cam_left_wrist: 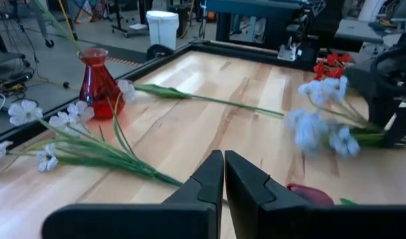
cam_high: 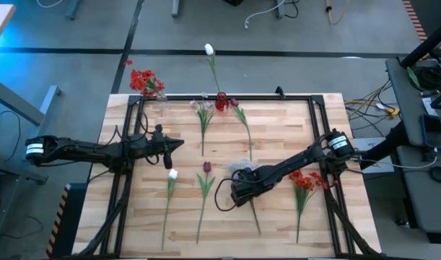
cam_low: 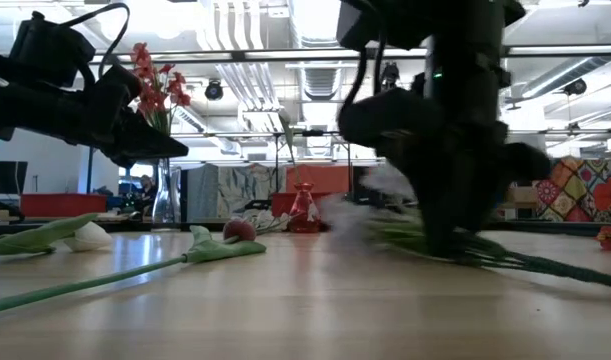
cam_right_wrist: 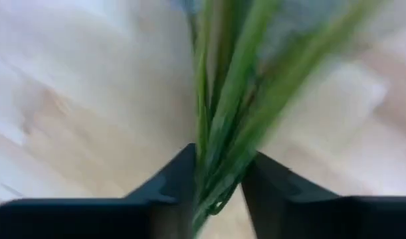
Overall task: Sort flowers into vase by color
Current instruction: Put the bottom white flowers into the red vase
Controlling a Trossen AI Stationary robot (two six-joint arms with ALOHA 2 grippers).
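Table (cam_high: pixel 278 130) first: we see pale wooden planks inside a black frame (cam_high: pixel 227 97), with both dark arms reaching in from the sides. The left arm comes from the table's left edge, and the left gripper (cam_high: pixel 175 144) hovers above the wood with its fingers (cam_left_wrist: pixel 206 176) pressed together on nothing. The right arm slants down from the right edge, and the right gripper (cam_high: pixel 238 193) sits low at the table, its fingers (cam_right_wrist: pixel 179 176) clamped on the green stems of the pale-blue spray (cam_high: pixel 242 167), whose blooms lie just beyond the gripper toward the table's middle. At the far left corner a clear vase (cam_low: pixel 165 195) holds red flowers (cam_high: pixel 145 81). At the middle of the far edge a small red vase (cam_high: pixel 221 102) holds a white bud (cam_high: pixel 208 50) on a long stem that leans out past the table. The remaining flowers lie flat on the wood: a white spray (cam_high: pixel 203 108) just left of the red vase, a pink-headed stem (cam_high: pixel 239 112) just right of it, a second white bud (cam_high: pixel 172 174) below the left gripper, a dark red tulip (cam_high: pixel 206 167) between that bud and the right gripper, and a red cluster (cam_high: pixel 305 180) beside the right arm near the right edge. We can read no writing or labels anywhere on these things.
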